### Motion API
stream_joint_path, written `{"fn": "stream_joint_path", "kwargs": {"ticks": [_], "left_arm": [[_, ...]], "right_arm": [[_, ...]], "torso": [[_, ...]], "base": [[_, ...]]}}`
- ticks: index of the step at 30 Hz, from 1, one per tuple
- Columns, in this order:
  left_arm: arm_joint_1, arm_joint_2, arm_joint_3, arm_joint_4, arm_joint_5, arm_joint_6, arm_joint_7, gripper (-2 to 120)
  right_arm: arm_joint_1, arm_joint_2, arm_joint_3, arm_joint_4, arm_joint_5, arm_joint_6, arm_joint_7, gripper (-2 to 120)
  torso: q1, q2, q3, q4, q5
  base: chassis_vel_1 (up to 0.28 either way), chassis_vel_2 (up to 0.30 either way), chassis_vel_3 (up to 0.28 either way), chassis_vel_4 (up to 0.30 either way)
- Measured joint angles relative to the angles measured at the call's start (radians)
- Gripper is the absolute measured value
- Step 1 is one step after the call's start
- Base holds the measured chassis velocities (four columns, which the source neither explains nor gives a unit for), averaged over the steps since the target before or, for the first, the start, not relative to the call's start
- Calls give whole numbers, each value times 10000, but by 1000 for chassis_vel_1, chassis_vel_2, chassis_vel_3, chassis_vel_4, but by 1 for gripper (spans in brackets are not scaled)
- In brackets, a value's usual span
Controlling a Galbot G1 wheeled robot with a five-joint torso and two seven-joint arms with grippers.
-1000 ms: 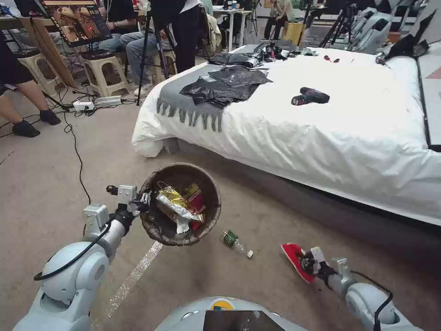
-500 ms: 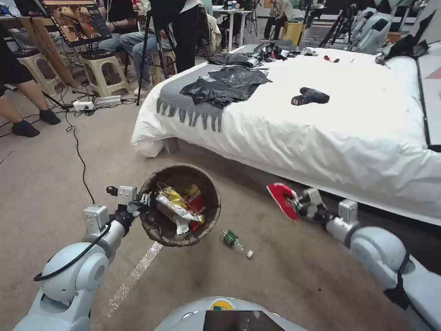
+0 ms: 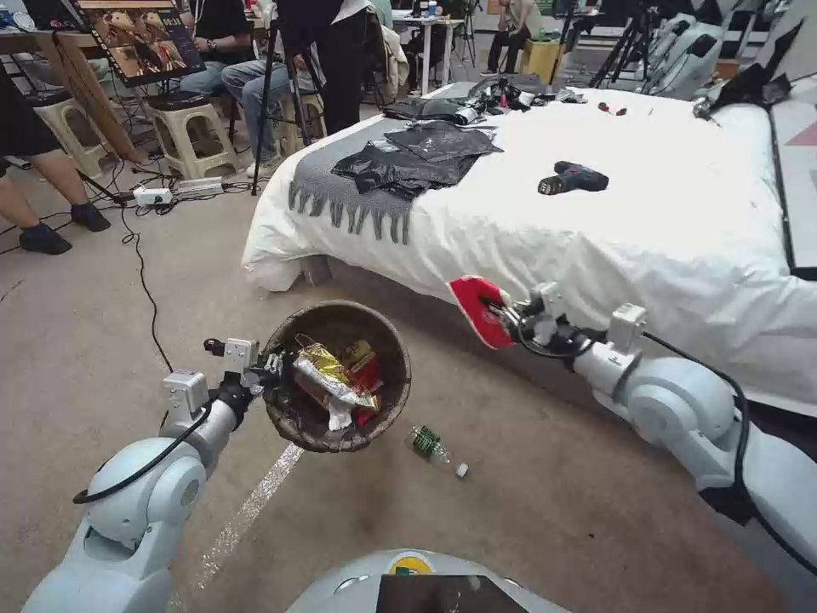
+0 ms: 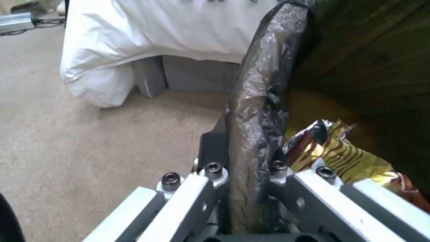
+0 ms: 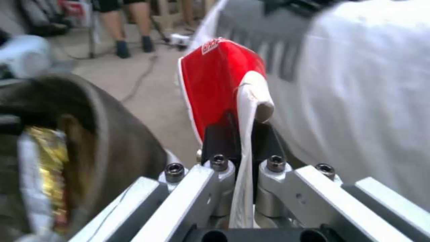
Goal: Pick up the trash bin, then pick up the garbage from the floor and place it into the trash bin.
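My left gripper is shut on the bag-lined rim of the trash bin, holding it off the carpet. Inside lie gold and red snack wrappers; a gold wrapper also shows in the left wrist view. My right gripper is raised to the bin's right, shut on a red-and-white packet, whose red face sticks up between the fingers. The bin's dark wall is close beside it. A crushed green-labelled bottle lies on the floor below the bin.
A bed with white bedding stands close ahead and to the right, with black bags and a drill on it. Cables, stools and seated people fill the far left. Beige carpet lies open in front.
My right arm has lifted the red-and-white packet off the floor and carried it up and left toward the bin. The left arm and bin have barely moved.
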Motion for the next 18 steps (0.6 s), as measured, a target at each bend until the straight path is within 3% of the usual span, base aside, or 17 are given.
{"fn": "stream_joint_path", "kwargs": {"ticks": [8,12,18], "left_arm": [[-172,100,40,143,-73,40,-11,2],[-187,83,6,156,-75,64,-19,2],[-203,78,-12,198,-78,74,-24,2]], "right_arm": [[2292,379,-2091,71,505,-447,95,0],[3727,922,-3484,-129,577,-533,284,0],[4785,1643,-4658,-363,682,-713,513,0]], "torso": [[0,0,0,-6,2],[0,0,0,-4,1],[0,0,0,-3,0]], "base": [[0,0,0,0],[0,0,0,0],[0,0,0,0]]}}
